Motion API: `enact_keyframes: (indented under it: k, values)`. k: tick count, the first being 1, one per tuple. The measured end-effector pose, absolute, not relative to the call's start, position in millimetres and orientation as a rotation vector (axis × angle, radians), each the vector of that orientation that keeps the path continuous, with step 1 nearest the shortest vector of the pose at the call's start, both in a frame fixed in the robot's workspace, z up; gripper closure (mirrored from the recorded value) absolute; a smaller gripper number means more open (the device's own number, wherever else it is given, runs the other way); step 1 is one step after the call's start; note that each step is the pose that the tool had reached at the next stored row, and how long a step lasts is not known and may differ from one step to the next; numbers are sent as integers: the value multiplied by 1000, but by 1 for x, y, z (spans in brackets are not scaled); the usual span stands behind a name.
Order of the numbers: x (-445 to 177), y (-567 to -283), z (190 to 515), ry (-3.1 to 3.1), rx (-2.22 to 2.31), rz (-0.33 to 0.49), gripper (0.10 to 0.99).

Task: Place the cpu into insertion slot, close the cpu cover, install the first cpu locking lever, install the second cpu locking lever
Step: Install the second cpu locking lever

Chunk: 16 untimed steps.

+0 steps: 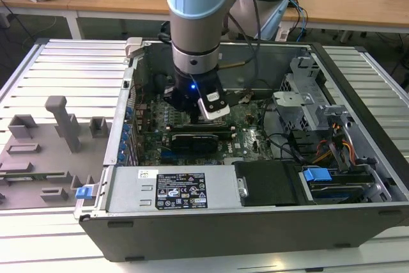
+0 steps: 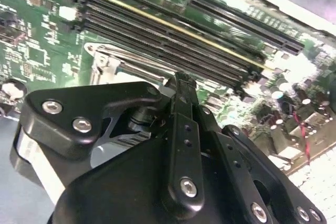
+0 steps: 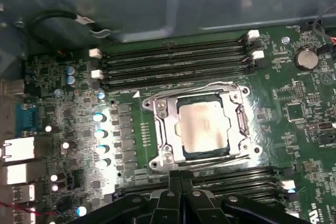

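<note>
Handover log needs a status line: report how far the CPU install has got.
Done: the cpu sits in the insertion slot, and the cpu cover lies flat around it. In hand: the gripper, fingers together, is at the socket's edge beside a wire lever. Left: both locking levers; whether either is latched cannot be told.

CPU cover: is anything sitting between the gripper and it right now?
Nothing visible. In the first wrist view the gripper hangs beside the cpu cover, which lies closed around the cpu in the insertion slot, with no gap of bare motherboard between them.
</note>
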<state>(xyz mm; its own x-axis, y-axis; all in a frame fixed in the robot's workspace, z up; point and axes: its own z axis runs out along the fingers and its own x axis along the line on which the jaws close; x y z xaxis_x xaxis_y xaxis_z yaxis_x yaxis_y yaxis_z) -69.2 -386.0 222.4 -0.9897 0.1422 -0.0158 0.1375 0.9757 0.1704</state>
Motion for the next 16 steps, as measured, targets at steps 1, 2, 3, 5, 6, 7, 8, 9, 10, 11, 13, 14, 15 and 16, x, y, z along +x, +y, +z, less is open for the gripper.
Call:
enact_keyframes:
  k: [1, 2, 3, 5, 6, 7, 8, 9, 10, 11, 13, 14, 15, 16]
  values:
    - [-63, -385, 222, 3097, 220, 264, 980]
    - [-56, -385, 222, 3098, 219, 263, 980]
    - [-50, -384, 222, 3099, 217, 264, 980]
    - [-46, -380, 222, 3099, 215, 264, 980]
    - [-44, -374, 222, 3099, 214, 264, 980]
    - [-43, -366, 222, 3099, 214, 264, 980]
    - [-43, -361, 222, 3099, 214, 264, 980]
    - [-43, -357, 222, 3099, 213, 264, 980]
    - [-43, -354, 222, 3099, 213, 264, 980]
    - [-43, -351, 222, 3099, 213, 262, 980]
    - [-43, -349, 225, 3100, 213, 251, 980]
    - [-43, -349, 230, 3100, 213, 238, 980]
    - [-43, -348, 231, 3100, 212, 233, 980]
    - [-43, -349, 231, 3100, 212, 233, 980]
